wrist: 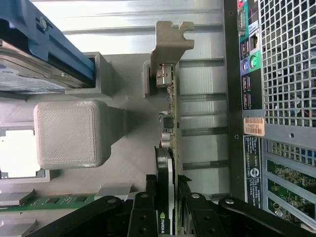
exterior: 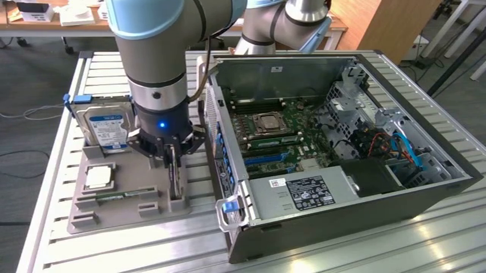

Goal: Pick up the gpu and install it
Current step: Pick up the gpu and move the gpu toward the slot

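The gripper (wrist: 166,192) was clenched on the thin black, tan-bracketed gpu (wrist: 167,158), which stood upright in the grey plastic tray (exterior: 114,213), not yet installed in the open black computer case (exterior: 365,210).

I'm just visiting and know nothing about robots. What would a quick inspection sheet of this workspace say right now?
Surface: slatted metal table carrying a grey parts tray and an open computer case.
Job's things: gpu stands on edge in the tray, its metal bracket at the end far from the hand.
Clutter: hard drive upright, processor chip and green memory stick, all in the tray.
Grippers: hand closed on the gpu's two faces.
Cables: blue cables inside the case; a loose cable on the floor.
Surroundings: wooden furniture behind.
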You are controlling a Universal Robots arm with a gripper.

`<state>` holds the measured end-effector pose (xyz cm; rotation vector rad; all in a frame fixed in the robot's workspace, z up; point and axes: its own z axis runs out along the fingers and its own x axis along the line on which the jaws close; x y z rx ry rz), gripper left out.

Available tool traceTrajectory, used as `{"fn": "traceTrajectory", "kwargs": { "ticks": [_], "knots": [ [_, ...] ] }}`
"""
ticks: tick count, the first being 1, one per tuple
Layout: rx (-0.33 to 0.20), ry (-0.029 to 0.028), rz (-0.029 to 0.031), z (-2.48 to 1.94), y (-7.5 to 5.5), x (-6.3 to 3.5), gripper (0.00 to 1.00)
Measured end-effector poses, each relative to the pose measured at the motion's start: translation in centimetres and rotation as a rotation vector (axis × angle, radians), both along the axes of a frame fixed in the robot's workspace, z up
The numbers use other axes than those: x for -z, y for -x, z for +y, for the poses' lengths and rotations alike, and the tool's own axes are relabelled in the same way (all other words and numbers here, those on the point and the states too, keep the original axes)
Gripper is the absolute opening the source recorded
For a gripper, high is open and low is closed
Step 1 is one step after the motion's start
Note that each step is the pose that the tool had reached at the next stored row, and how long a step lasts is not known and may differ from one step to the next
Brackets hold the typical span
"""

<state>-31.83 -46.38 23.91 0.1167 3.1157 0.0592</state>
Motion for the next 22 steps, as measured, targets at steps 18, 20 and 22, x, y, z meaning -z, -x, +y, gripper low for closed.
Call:
{"fn": "traceTrajectory", "kwargs": {
  "ticks": [18, 20, 22],
  "knots": [
    [-0.001, 0.0000, 0.0000, 0.00, 0.0, -3.87, 0.27],
    [-0.001, 0.0000, 0.0000, 0.00, 0.0, -3.87, 0.27],
    [-0.001, 0.0000, 0.0000, 0.00, 0.0, -3.88, 0.27]
  ]
}}
